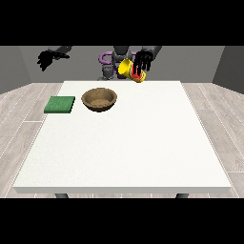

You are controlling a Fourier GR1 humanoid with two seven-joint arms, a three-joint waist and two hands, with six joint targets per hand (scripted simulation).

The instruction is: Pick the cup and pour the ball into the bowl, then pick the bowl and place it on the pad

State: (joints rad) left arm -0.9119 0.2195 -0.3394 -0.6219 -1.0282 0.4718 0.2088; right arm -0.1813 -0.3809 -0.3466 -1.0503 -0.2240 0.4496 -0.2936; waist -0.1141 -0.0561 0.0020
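We see the hand at the view's right (pixel 142 61) wrapped around the yellow cup (pixel 128 69), holding it up in the air above the table's (pixel 124 147) far edge, tilted over. Ball not visible to us. Brown bowl (pixel 99 99) sits on the table nearer the camera and left of the cup, green pad (pixel 60 104) just beside it, left. Hand at the view's left (pixel 46 59) hangs raised off the table's corner, fingers relaxed, holding nothing.
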